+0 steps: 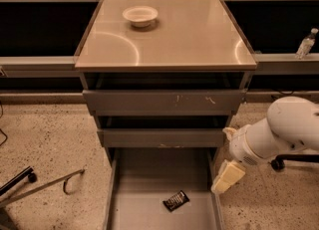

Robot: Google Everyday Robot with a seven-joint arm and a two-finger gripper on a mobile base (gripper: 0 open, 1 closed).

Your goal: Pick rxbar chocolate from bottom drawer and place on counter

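rxbar chocolate (176, 200) lies flat on the bottom drawer (144, 184) floor, right of centre, skewed; lettering unreadable. Drawer is pulled out, its front cut off by the frame edge. Gripper (228, 176) hangs at the drawer's right rim, up and right of the bar, not touching it; spread wide open. White arm (279, 132) runs off frame right. Bench (189, 35) top is glossy tan, with a white bowl (140, 15) rear left. Speckled floor (50, 139). Bottle (305, 43) on the right side shelf.
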